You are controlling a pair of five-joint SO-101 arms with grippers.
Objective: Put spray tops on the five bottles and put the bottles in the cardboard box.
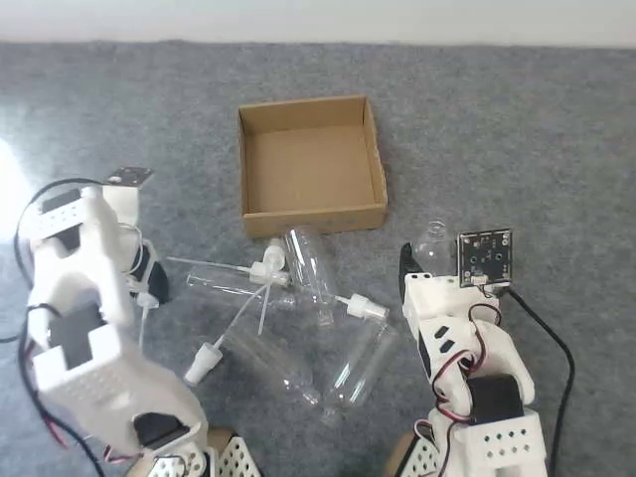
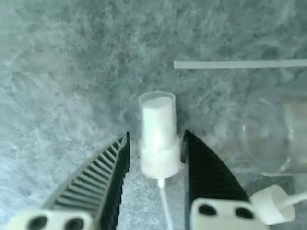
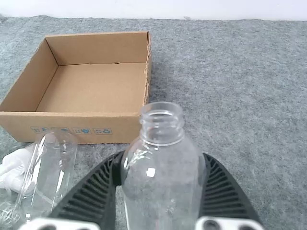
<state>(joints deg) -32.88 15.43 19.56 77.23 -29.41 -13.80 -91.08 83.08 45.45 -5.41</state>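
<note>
Clear bottle (image 3: 160, 143) gripped by right claw (image 3: 161, 160); left claw (image 2: 156, 138) parted around spray top (image 2: 157, 115).

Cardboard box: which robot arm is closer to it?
Right. The right end effector grips a bottle near the box; the left end effector straddles a spray top farther away.

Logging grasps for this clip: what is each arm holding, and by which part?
Right gripper: bottle, by its body. Left gripper straddles a spray top at its collar; grip unclear.

spray top (image 2: 157, 139): tube cut by edge | upright bottle (image 3: 160, 177): base cut off | far bottle (image 2: 276, 134): blurred, perhaps lying down
</note>
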